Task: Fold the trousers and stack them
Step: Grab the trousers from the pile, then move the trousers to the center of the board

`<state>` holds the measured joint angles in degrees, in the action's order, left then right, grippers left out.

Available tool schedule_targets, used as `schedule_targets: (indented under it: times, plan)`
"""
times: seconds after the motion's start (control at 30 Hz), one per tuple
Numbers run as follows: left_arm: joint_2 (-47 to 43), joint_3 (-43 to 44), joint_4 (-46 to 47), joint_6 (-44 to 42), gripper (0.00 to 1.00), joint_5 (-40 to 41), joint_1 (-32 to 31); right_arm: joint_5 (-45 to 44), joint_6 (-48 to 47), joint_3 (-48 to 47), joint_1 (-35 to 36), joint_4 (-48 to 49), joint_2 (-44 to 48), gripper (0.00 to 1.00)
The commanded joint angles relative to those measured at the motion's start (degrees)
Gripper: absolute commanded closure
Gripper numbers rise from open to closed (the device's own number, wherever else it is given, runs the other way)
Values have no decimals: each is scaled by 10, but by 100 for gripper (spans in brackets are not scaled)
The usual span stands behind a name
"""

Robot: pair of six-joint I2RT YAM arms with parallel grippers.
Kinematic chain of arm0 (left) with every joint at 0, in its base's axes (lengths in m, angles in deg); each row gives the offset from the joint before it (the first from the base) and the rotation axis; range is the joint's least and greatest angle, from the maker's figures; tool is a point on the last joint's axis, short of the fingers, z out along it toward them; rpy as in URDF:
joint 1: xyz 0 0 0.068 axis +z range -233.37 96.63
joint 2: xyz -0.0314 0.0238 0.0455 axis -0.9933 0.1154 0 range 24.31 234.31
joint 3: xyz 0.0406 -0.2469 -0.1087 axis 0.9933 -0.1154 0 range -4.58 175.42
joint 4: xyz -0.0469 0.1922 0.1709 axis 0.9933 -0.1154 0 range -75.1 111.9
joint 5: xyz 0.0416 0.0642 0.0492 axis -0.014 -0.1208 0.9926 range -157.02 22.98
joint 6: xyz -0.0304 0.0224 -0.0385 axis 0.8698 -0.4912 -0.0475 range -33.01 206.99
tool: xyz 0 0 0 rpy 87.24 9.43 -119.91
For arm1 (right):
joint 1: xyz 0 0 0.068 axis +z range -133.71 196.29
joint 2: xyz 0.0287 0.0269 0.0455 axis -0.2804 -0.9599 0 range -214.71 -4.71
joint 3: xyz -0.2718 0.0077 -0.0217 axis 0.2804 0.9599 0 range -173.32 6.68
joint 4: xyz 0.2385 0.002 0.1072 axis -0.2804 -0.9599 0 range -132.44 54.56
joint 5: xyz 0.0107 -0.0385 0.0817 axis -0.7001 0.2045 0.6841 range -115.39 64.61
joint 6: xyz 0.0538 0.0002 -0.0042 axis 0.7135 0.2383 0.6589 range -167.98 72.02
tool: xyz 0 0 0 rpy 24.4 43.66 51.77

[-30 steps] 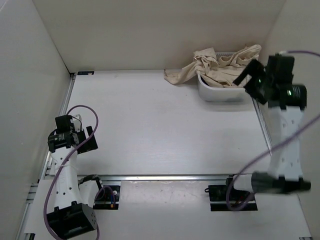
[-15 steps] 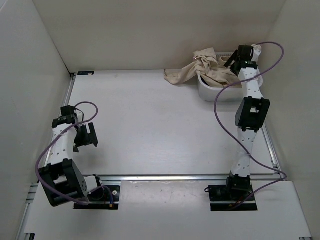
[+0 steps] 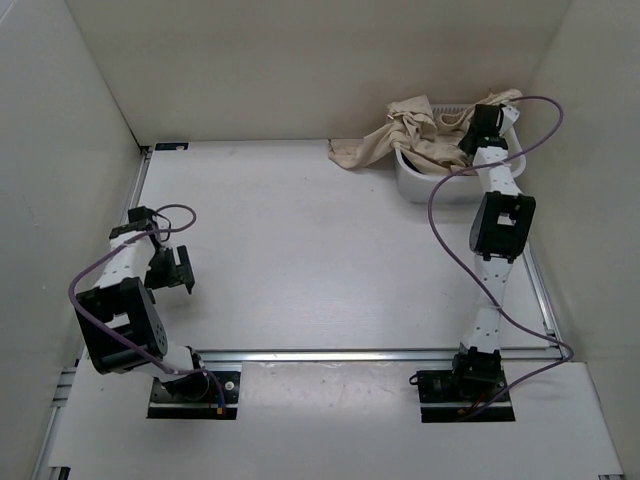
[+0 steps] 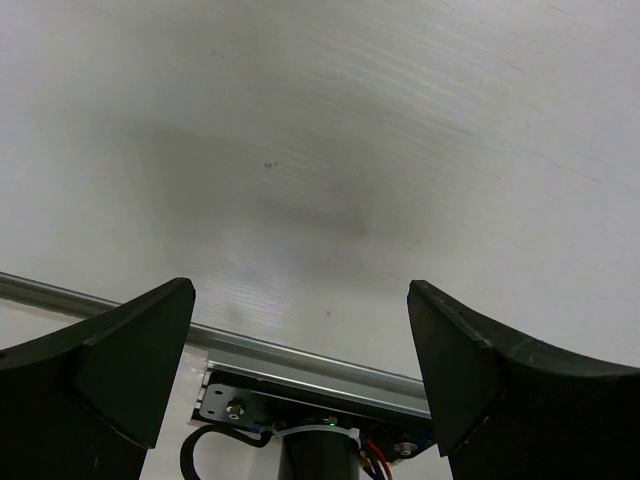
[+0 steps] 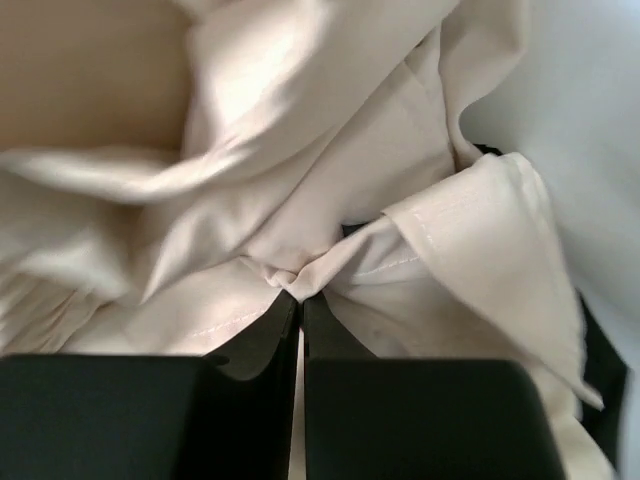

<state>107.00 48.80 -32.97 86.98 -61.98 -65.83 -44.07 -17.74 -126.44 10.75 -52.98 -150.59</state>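
The light beige trousers (image 3: 420,130) lie crumpled in a white tub (image 3: 425,187) at the back right, one part spilling over its left rim onto the table. My right gripper (image 3: 468,142) reaches down into the tub, and in the right wrist view its jaws (image 5: 300,298) are shut on a pinched fold of the trousers (image 5: 330,170). My left gripper (image 3: 172,270) hangs open over the bare table at the near left, nothing between its fingers (image 4: 130,350).
White walls close in the table on the left, back and right. A metal rail (image 3: 350,353) runs across the near edge, with both arm bases in front of it. The right arm stretches along the right side up to the tub.
The right gripper dropped into the tub and closed on a fold of the trousers. The left gripper came down slightly over the table, still open.
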Motion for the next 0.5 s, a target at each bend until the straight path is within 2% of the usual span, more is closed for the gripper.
schedule_targets:
  times: [0.0,0.2,0.3,0.4,0.47]
  plan:
    - [-12,22,12,0,0,9,4,-12,-56,9,11,57,144,100]
    - [-68,22,12,0,0,-1,4,-11,-108,77,58,51,326,100]
    - [-102,22,6,0,0,-13,4,-18,-132,84,109,46,404,100]
    - [-134,16,6,0,0,-19,4,-18,-146,84,197,70,468,100]
    - [-147,16,6,0,0,-19,4,-50,-162,68,298,122,487,100]
